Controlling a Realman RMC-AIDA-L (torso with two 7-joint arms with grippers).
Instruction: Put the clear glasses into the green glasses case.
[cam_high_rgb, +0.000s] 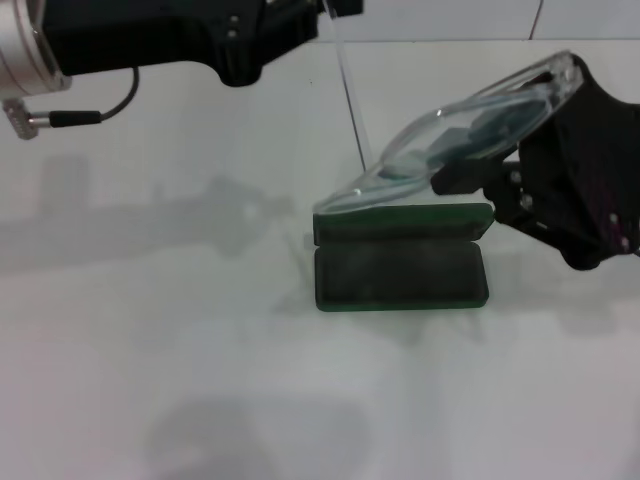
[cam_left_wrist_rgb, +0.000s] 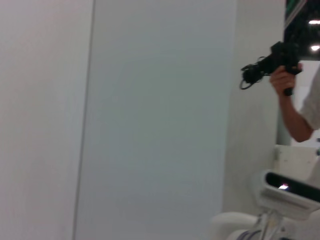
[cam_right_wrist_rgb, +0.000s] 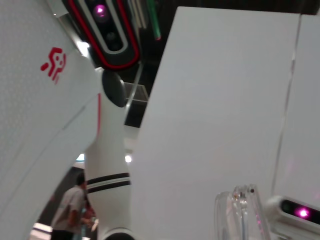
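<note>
Your right gripper (cam_high_rgb: 505, 150) is clamped on the clear glasses (cam_high_rgb: 450, 130), holding them tilted high above the open green glasses case (cam_high_rgb: 400, 262). The glasses are colourless, with a one-piece lens and one arm sticking up. Your left gripper (cam_high_rgb: 300, 25) sits high at the back; its fingers are nearly closed.

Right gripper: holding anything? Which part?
The right gripper holds the clear glasses by the lens front near one end, tilted above the open green glasses case.
</note>
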